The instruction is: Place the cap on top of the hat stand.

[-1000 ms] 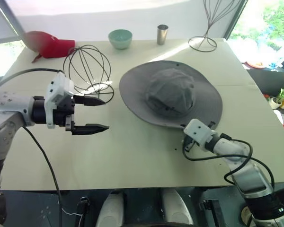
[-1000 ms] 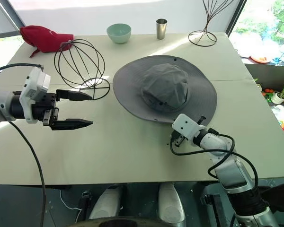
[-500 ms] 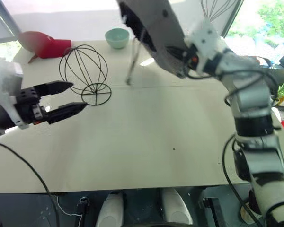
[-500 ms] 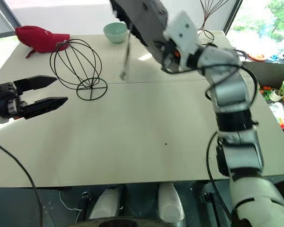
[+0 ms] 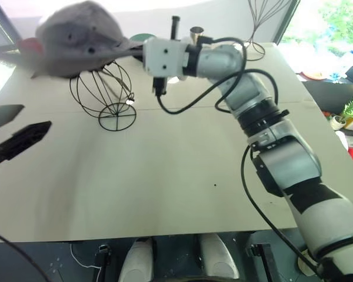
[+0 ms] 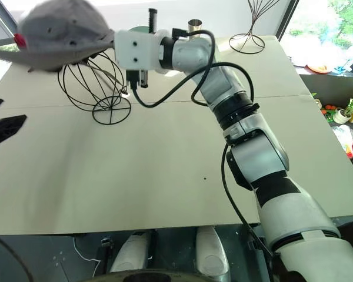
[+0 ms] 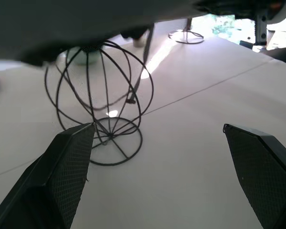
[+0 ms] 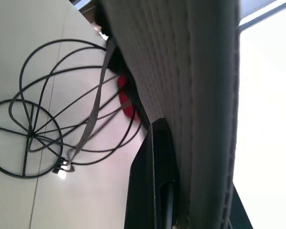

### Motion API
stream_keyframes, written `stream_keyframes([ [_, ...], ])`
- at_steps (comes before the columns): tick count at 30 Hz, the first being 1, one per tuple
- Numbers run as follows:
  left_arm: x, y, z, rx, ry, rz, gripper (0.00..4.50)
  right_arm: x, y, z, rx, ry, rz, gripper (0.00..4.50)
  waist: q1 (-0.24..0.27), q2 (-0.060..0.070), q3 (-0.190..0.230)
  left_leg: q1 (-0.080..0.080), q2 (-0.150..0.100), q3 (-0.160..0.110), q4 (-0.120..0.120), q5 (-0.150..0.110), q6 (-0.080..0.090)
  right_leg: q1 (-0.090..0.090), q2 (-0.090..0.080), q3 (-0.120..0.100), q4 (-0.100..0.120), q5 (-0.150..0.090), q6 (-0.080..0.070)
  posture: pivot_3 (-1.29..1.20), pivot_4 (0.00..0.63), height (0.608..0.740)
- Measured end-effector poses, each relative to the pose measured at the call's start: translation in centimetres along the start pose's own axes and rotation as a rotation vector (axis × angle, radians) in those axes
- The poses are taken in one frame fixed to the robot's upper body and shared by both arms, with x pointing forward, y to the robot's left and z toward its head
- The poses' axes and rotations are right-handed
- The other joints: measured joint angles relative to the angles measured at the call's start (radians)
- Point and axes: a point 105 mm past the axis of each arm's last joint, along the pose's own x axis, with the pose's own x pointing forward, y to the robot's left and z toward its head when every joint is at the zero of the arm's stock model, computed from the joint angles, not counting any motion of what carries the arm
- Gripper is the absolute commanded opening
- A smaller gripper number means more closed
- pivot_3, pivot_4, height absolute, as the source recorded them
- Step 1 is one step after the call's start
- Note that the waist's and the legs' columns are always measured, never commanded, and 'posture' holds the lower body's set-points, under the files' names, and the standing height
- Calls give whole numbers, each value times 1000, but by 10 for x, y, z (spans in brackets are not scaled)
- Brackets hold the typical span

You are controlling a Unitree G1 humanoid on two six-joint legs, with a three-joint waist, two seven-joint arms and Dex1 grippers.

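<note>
While the right gripper (image 8: 157, 191) pinches the brim of the cap (image 5: 76, 38), the cap hangs in the upper left of the frame, over the top of the stand (image 5: 103, 94), its chin strap (image 8: 88, 126) dangling through the hoops. Whether the cap touches the wire cannot be told. At the left edge, lower than the stand, the left gripper (image 5: 12, 126) has its fingers spread with nothing between them. Along the table's (image 5: 165, 176) far edge stand a metal cup (image 6: 195, 26) and a taller wire stand (image 6: 247, 35).
</note>
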Motion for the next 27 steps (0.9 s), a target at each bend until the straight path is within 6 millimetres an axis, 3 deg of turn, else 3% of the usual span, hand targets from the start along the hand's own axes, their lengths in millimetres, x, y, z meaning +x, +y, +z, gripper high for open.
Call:
stream_keyframes([
  [10, -22, 5, 2, -23, 3, 57, 4500, -3, 89, -26, -36, 43, 92, 14, -1, 0, 0, 0, 0, 0, -1, 1, -1, -1, 1, 0, 1, 0, -1, 0, 150, 740],
  [16, -25, 4, 2, -41, 26, 38, 4500, 7, 104, -28, -99, 74, 52, 14, -6, 0, 0, 0, 1, 0, -2, 1, -2, -2, 1, 0, 2, 0, -2, 0, 150, 740],
  [27, -31, 10, 1, -60, 46, 53, 4500, 16, 138, -37, 45, 121, 93, 14, -10, -1, -1, 0, 1, -1, -2, 1, -2, -2, 1, 0, 2, 0, -2, 0, 150, 740],
])
